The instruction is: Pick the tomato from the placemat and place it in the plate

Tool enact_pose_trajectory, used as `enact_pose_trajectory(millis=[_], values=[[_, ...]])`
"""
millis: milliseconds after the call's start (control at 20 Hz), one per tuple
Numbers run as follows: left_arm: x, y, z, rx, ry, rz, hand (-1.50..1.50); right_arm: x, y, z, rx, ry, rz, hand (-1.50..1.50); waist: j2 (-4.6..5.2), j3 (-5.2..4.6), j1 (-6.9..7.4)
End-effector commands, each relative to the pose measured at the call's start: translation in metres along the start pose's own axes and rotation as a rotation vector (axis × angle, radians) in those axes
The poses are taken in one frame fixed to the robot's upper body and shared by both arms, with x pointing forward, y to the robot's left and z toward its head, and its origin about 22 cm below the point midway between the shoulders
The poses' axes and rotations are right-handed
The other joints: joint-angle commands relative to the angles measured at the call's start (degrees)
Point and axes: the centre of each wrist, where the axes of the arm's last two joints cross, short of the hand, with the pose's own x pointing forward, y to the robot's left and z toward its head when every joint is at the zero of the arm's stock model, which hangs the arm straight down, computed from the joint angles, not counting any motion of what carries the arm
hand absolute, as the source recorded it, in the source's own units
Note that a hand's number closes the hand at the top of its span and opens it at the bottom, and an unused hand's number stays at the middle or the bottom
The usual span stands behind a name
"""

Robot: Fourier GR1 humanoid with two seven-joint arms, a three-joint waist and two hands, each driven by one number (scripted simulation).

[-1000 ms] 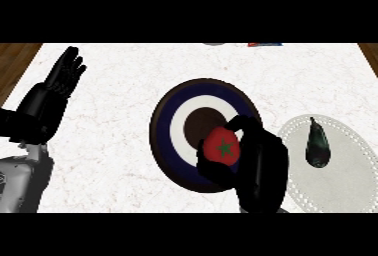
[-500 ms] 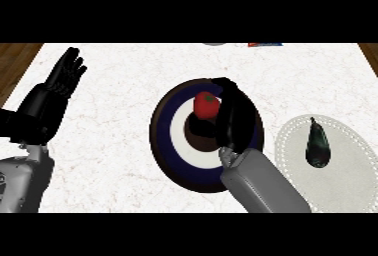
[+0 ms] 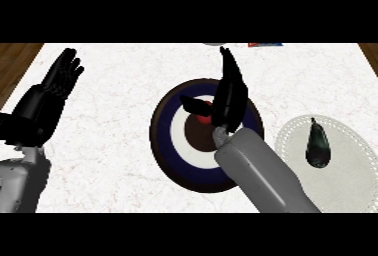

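The plate (image 3: 164,146), dark blue with a white ring and a brown centre, lies mid-counter. Only a red sliver of the tomato (image 3: 207,105) shows on it, between the thumb and palm of my right hand (image 3: 230,97). That hand stands open above the plate's centre, fingers straight and pointing away from me, thumb spread to the left. It hides most of the tomato. The white oval placemat (image 3: 348,170) lies to the right of the plate. My left hand (image 3: 48,97) rests open at the left edge, fingers up.
A dark, long vegetable (image 3: 319,147) lies on the placemat. At the counter's far edge sit a small grey item (image 3: 214,44) and a red and blue item (image 3: 264,44). Wood floor shows past the counter's left corner.
My right hand moved further over the plate and its fingers straightened from their curl round the tomato. The tomato is now mostly hidden at the plate's centre. The left hand stayed still.
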Motion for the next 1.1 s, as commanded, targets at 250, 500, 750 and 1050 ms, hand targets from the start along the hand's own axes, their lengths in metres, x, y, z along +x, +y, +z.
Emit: enact_pose_trajectory(millis=[250,500,750,1050], values=[[0.001,0.007,0.001,0.038,0.023,-0.011,0.00,0.007,-0.018,0.005,-0.165,0.028,-0.337,-1.50,-0.35,0.01,-1.67],[-0.016,-0.007,0.016,0.033,0.035,0.018,0.00,-0.039,-0.063,0.036,-0.231,0.043,-0.369,-1.50,-0.70,-0.01,-2.95],[-0.024,0.008,0.016,0.039,0.055,-0.011,0.00,-0.063,-0.110,0.065,-0.222,0.037,-0.409,-1.50,-0.52,-0.01,-2.79],[-0.007,-0.002,0.013,0.055,0.021,-0.014,0.00,-0.092,-0.173,0.100,-0.220,-0.006,-0.388,-1.50,-0.62,0.07,-2.97]])
